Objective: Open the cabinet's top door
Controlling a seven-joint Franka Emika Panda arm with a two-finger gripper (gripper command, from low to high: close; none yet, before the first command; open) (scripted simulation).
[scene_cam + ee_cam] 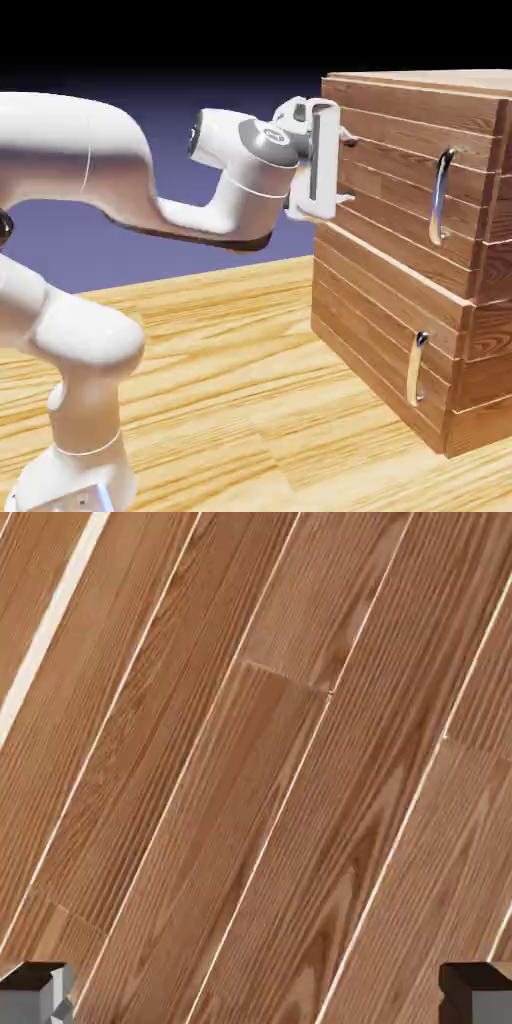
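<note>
A white robot arm [250, 165] rises from about seven o'clock in the exterior view and bends across toward the boxy reddish-brown plank cabinet [492, 345] on the pale wooden worktop [200, 400]. The tall brown plank door [400, 205] lies at two o'clock, flush with the cabinet front; its long curved silver handle [438, 198] stands upright near the door's three o'clock edge. The shorter plank panel [370, 325], with a smaller silver handle [416, 370], is at four o'clock, below the door.

The jaws are wide open with nothing held, facing the door's ten o'clock side, well apart from the long handle, which lies between three and four o'clock from them. Whether they touch the planks, I cannot tell. In the hand view, dark grey fingertips [38, 994] show between seven and eight o'clock and between four and five, with slanting brown planks filling the rest.
</note>
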